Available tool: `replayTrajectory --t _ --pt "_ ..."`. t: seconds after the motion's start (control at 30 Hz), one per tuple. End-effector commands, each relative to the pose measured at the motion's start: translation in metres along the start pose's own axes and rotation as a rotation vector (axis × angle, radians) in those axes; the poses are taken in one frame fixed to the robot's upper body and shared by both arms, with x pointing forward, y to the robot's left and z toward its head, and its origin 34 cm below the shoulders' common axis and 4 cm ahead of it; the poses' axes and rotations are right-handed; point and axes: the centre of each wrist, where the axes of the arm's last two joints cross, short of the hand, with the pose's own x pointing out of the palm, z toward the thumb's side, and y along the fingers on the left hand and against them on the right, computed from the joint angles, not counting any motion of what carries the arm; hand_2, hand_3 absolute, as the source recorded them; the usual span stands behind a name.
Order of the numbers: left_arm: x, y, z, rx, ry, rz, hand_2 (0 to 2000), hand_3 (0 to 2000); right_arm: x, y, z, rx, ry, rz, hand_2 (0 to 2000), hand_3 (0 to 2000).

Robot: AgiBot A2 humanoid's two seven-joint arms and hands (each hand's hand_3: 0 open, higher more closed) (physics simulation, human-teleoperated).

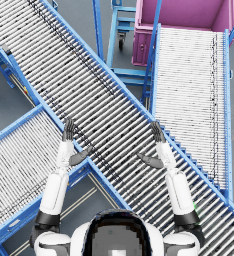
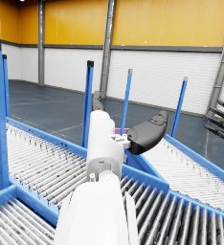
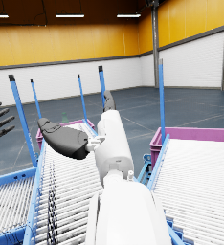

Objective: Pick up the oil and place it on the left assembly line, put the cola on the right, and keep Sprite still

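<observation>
Blue-framed roller conveyors (image 1: 89, 85) stand on the grey floor (image 1: 4, 107).

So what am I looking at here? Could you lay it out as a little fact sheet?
setting: rendered warehouse, yellow and white walls
middle: blue-framed roller conveyor, running diagonally
left side: second roller conveyor
right side: pale roller conveyor, purple plastic bin at its far end
left hand: open, empty
right hand: open, empty
bottles: a green one, partly in view
</observation>
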Motion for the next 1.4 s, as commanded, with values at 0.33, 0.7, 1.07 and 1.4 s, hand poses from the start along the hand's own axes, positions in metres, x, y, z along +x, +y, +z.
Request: replayTrajectory --t 0.33,0.7,1.07,1.4 --pt "-0.007 0.015 0.026 0.208 -0.018 -0.038 0 0 -0.008 -0.015 0.008 -0.140 -0.031 -0.131 0 0" --pt "-0.029 0.034 0.074 0.411 0.325 0.119 0 0 -0.031 -0.012 0.038 -0.252 0.326 -0.299 0 0" --pt "-0.053 0.035 0.085 0.434 0.422 0.246 0 0 -0.054 -0.005 0.052 -0.280 0.436 -0.426 0 0" --pt "-0.054 0.027 0.076 0.411 0.412 0.258 0 0 -0.060 0.001 0.051 -0.277 0.429 -0.463 0 0"
